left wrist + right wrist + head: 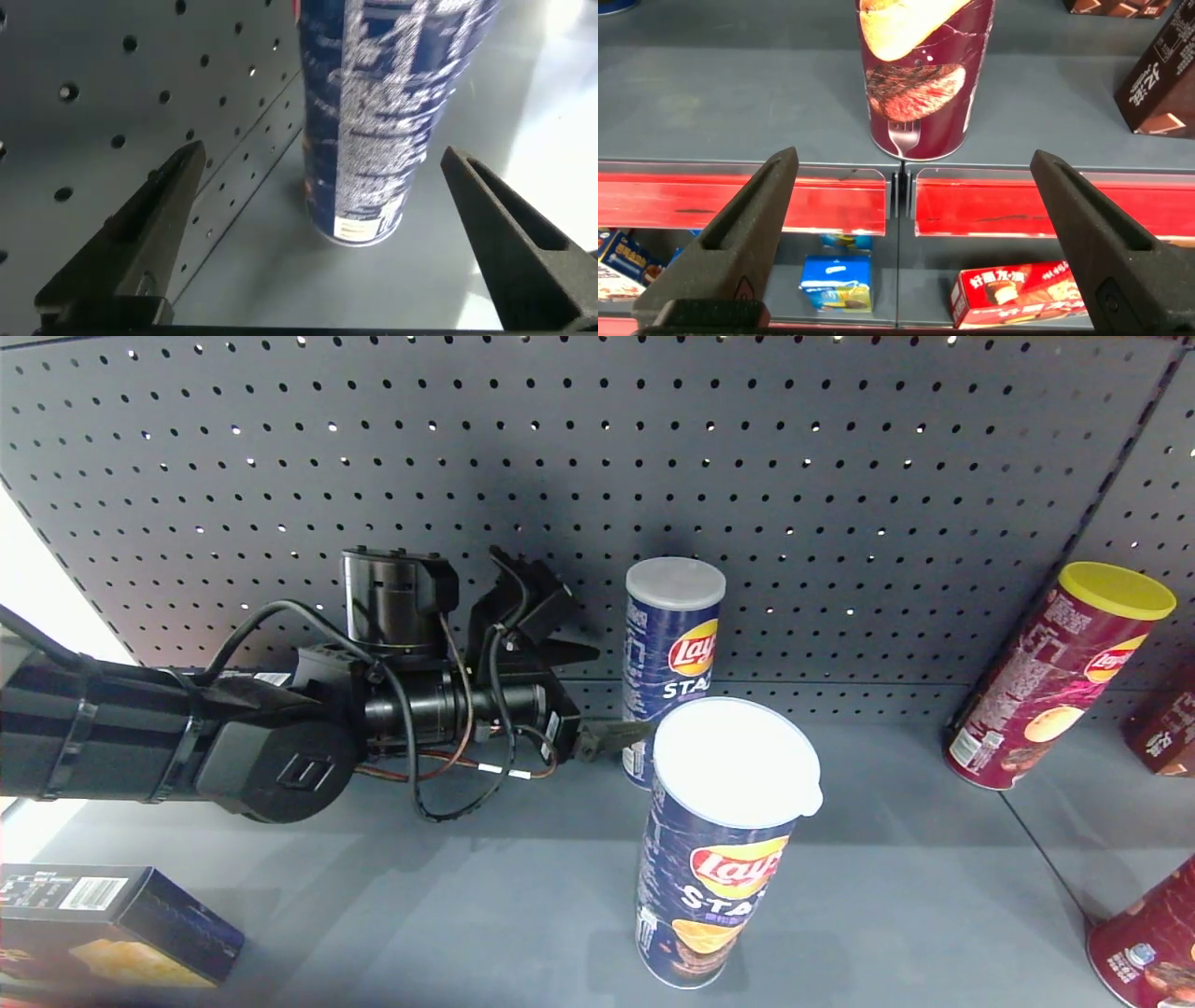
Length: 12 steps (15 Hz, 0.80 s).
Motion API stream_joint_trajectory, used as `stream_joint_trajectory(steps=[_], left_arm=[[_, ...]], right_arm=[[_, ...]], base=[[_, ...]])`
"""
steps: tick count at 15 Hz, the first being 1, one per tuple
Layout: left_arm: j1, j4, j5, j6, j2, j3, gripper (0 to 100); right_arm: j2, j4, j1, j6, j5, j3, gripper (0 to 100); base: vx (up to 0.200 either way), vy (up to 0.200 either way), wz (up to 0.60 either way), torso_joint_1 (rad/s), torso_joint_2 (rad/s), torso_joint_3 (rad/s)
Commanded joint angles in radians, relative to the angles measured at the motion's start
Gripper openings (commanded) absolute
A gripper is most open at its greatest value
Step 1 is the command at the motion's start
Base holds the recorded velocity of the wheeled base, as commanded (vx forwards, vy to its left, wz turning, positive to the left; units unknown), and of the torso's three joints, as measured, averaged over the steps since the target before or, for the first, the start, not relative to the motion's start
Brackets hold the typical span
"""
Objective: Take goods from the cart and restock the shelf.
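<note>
Left wrist view: the left claw is spread wide and holds nothing. Its two dark fingers stand either side of the rear blue can, which is upright on the grey shelf just ahead of the fingertips and close to the pegboard wall. In the head view the lower finger reaches the side of this can low down; whether it touches cannot be told. The front blue can stands upright nearer the shelf's front edge, just beside the rear one and clear of the claw.

Well apart to the right, a red can with a yellow lid stands against the pegboard. A dark box lies at the shelf's near left corner.

The right claw is also wide apart and empty. Beyond it a red can stands upright at a shelf's front edge, just behind the red price strip. A brown box stands farther along that shelf, with a blue packet and a red box on the level below.
</note>
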State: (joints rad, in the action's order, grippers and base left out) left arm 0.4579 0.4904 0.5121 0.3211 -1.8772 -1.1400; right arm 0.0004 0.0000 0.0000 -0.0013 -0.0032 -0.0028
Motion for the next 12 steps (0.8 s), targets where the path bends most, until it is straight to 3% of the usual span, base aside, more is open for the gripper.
stream_joint_trajectory(steps=[1,12], left_arm=[[-0.007,0.000,-0.017,0.000,0.001,0.003,100],[-0.054,0.000,-0.038,-0.013,0.004,0.006,100]], right_arm=[[0.000,0.000,0.000,0.000,0.000,0.000,100],[0.000,0.000,0.000,0.000,0.000,0.000,100]], base=[[0.000,0.000,0.00,0.000,0.00,0.000],[0.000,0.000,0.00,0.000,0.00,0.000]])
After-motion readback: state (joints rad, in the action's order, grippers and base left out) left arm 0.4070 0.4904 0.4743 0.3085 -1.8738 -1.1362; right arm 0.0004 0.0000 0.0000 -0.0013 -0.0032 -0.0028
